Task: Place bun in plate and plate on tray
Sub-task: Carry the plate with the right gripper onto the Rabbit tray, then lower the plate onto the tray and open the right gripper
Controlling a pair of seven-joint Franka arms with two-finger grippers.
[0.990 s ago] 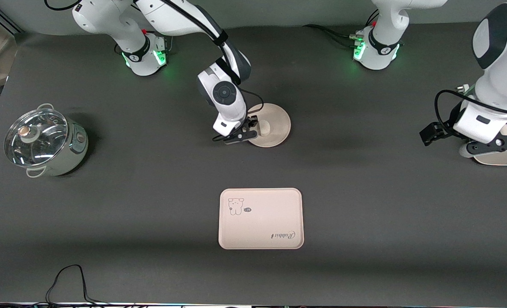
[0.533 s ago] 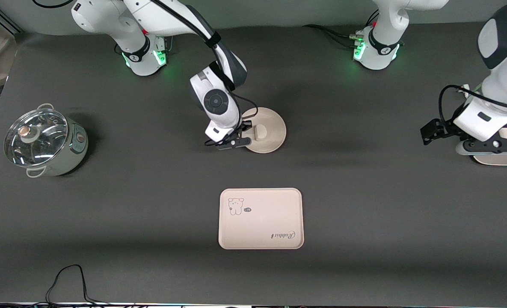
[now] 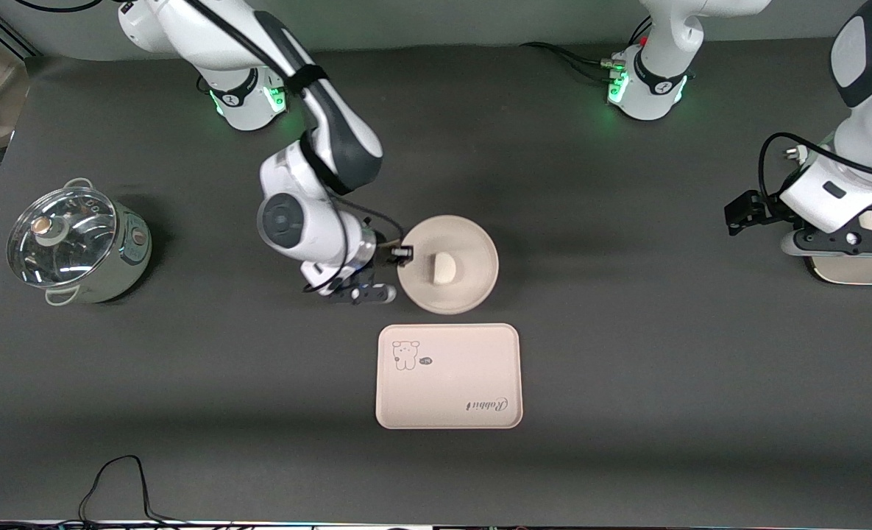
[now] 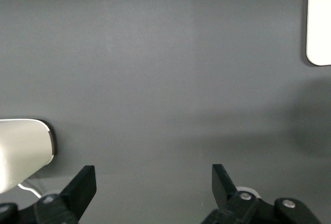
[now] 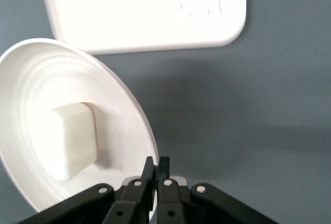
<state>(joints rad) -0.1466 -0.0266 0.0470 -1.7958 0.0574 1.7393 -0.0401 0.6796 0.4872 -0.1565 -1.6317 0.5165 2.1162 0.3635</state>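
The round cream plate [image 3: 472, 250] carries the off-white bun [image 3: 444, 268] at its middle. My right gripper [image 3: 404, 254] is shut on the plate's rim at the side toward the right arm's end and holds it above the table, just off the tray's edge that faces the robots. The rectangular tray [image 3: 448, 377] with its animal drawing lies flat with nothing on it. In the right wrist view the fingers [image 5: 149, 168] pinch the plate [image 5: 36, 79], with the bun [image 5: 74, 140] inside it and the tray [image 5: 129, 12] past it. My left gripper [image 3: 859, 237] waits open at its end of the table.
A white pot with a glass lid [image 3: 75, 243] stands toward the right arm's end. A cream object [image 3: 859, 274] lies under the left gripper. The left wrist view shows that gripper [image 4: 153, 175] over bare table, a white object [image 4: 20, 151] and a tray corner [image 4: 319, 22]. A black cable [image 3: 112, 478] loops at the front edge.
The right gripper closed on the plate's rim and carried plate and bun toward the tray. The left arm shifted only slightly.
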